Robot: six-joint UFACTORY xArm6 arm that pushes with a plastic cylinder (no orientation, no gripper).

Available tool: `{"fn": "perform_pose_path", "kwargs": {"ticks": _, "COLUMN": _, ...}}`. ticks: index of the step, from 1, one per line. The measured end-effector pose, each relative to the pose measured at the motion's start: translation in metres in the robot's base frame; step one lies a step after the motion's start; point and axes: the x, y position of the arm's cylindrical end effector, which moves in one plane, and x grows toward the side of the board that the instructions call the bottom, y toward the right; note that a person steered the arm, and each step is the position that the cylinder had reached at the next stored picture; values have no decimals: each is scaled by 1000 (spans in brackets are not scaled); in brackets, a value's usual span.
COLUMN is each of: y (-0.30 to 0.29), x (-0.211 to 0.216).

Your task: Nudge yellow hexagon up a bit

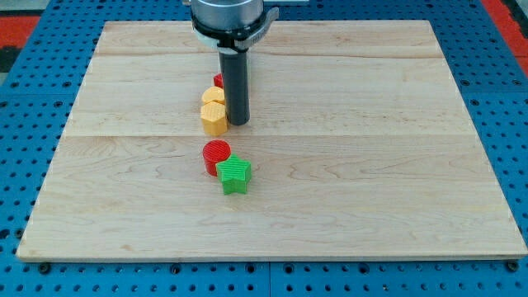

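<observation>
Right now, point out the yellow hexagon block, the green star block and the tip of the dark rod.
yellow hexagon block (214, 119): camera view, on its top face.
green star block (234, 172): camera view, on its top face.
my tip (238, 123): camera view, the dark rod's very end, just right of the yellow hexagon.

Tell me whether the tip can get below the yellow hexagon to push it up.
Probably yes. My tip sits just right of the yellow hexagon; bare board separates the hexagon from the red cylinder below, though that gap looks narrow.

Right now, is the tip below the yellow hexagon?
No: my tip sits just to the view's right of the yellow hexagon, not below it.
</observation>
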Motion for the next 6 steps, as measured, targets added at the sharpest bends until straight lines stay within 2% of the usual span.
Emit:
{"fn": "perform_pose_path", "kwargs": {"ticks": 1, "y": 0, "x": 21}}
{"fn": "perform_pose_path", "kwargs": {"ticks": 2, "y": -33, "x": 50}}
{"fn": "perform_pose_path", "kwargs": {"ticks": 3, "y": -81, "x": 48}}
{"fn": "perform_pose_path", "kwargs": {"ticks": 4, "y": -79, "x": 25}}
{"fn": "perform_pose_path", "kwargs": {"ticks": 6, "y": -44, "x": 26}}
